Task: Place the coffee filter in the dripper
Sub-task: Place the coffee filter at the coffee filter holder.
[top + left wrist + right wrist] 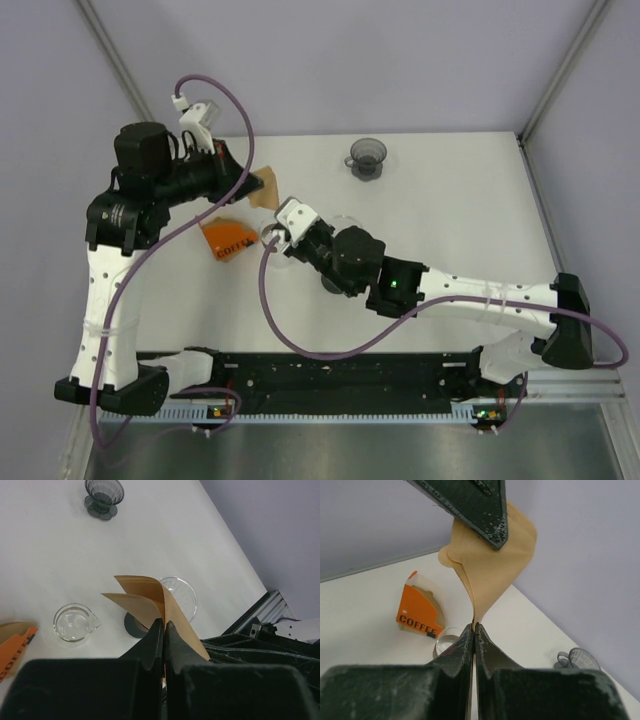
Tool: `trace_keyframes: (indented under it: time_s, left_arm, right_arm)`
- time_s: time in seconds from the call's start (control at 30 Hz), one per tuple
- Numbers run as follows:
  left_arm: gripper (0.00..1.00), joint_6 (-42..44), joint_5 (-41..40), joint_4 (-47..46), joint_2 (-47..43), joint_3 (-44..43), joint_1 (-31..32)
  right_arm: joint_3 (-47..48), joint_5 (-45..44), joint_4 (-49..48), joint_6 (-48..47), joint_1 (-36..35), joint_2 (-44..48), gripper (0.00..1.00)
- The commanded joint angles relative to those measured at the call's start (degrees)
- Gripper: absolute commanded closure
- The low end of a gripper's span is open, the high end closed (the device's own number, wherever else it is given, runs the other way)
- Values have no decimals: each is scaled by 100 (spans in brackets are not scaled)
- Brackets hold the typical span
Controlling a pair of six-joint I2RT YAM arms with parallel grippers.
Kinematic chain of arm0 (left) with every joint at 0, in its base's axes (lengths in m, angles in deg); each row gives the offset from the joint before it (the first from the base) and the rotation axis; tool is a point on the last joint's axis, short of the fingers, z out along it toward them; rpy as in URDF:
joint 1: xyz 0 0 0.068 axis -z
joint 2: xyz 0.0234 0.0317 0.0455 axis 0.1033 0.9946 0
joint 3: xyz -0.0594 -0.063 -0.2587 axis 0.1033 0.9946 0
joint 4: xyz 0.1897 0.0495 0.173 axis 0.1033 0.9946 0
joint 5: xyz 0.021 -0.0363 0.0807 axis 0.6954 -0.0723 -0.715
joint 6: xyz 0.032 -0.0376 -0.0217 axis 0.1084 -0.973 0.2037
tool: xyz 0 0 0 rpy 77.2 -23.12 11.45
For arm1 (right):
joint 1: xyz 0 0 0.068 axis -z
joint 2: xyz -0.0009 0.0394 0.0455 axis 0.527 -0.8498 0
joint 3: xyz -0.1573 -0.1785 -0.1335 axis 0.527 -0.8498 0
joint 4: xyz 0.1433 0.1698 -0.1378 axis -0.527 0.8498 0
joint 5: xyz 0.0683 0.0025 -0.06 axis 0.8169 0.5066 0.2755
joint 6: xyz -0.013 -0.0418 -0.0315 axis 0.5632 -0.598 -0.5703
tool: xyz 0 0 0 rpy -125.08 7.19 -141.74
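Observation:
A brown paper coffee filter (142,596) hangs in the air between both grippers, partly spread open. My left gripper (164,625) is shut on one edge of it, near the table's back left (250,180). My right gripper (473,626) is shut on the opposite edge, just right of the left one (280,215). The filter (490,565) curves up from the right jaws to the left gripper's fingers (470,505). A smoky grey dripper (367,155) stands alone at the back of the table, well clear of both grippers. A clear ribbed glass cone (182,595) on a dark base sits right of the filter, under the right gripper.
An orange pack of filters marked COFFEE (225,240) lies flat left of the grippers. A small clear glass cup with a spout (75,622) stands beside it. The white table (450,210) ends at a black rail along the near edge.

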Motion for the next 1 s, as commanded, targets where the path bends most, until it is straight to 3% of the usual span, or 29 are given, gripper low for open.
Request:
trace_keyframes:
  time_s: [0.0,0.1,0.13,0.3,0.53,0.63,0.77,0.97]
  left_arm:
    - [100,169,216,-140,-66,-79,-19]
    - [100,458,374,1,-109,-149,-11]
    - [100,642,496,71,-110,-201,-11]
    - [100,1337,1190,563,-189,-290,7]
    - [100,2401,1736,1275,-294,-290,103]
    - [100,2735,1868,1451,-355,-272,104]
    - [100,3042,1816,1644,-417,-289,112]
    - [100,3465,2044,1952,-452,-325,112]
  right_arm:
    - [180,927,357,-6,-1,133,96]
    - [180,1525,718,64,77,370,50]
    - [198,1867,867,160,182,501,42]
    - [347,3424,1299,907,1026,1117,26]
    - [1040,4997,2282,812,1686,961,22]
    - [1296,5332,2739,618,1800,828,30]
    - [1323,6455,3100,600,2213,933,35]
    - [1261,6731,3435,372,2337,986,37]
